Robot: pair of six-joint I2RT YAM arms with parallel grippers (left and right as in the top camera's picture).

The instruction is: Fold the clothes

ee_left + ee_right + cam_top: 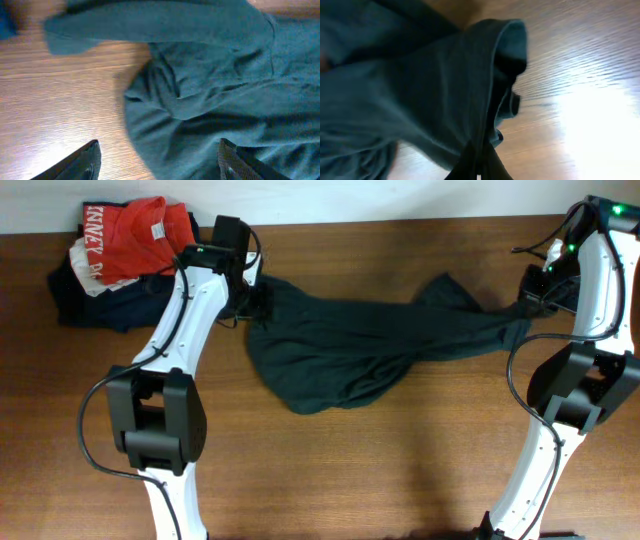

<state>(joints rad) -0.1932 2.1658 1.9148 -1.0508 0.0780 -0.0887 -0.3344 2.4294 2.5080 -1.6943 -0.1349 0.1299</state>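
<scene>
Across mid-table, the dark T-shirt (pixel 350 355) lies bunched, strung out between both grippers.
Soft, light and limp, it will likely sag and slide; hem corners or shoulder seams look the best holds. Left gripper (pixel 159 150) gapes wide over its left end, gripping nothing; right gripper (pixel 477 167) is pinched closed on a fold at the right end. Beyond, a red-orange shirt (pixel 135 235) tops a pile.

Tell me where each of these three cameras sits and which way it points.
Overhead: fixed above the brown wooden table, looking straight down on the crumpled dark soft-fabric T-shirt; the white left arm and right arm show.
Left wrist: rides the left arm, looking down at the T-shirt's edge; its open left tool shows two fingertips.
Right wrist: rides the right arm, looking along its right tool, pinched on a T-shirt fold.
Shared: all three see T-shirt and table.
</scene>
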